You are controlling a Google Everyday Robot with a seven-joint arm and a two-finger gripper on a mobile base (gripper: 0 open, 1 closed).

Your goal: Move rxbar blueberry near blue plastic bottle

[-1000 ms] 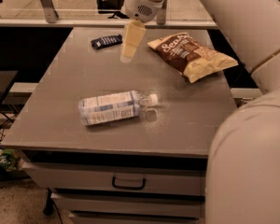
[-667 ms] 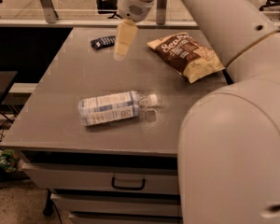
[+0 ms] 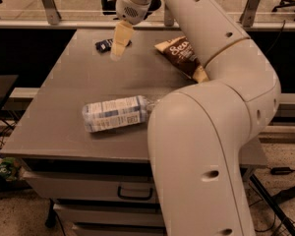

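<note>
Nearest: robot arm (image 3: 201,146) fills the right foreground. Blue plastic bottle (image 3: 115,114) lies on its side mid tabletop (image 3: 64,97), cap end hidden behind the arm. Further back, chip bag (image 3: 179,53) on the right (not a task obj). Gripper (image 3: 116,53) hangs pointing down over the far left, just beside the rxbar blueberry (image 3: 104,45). Bar lies flat near the far edge, well apart from the bottle. Can't tell how open the gripper is. Step, prob.: approach for pick. Next: align over bar, descend, grasp.
</note>
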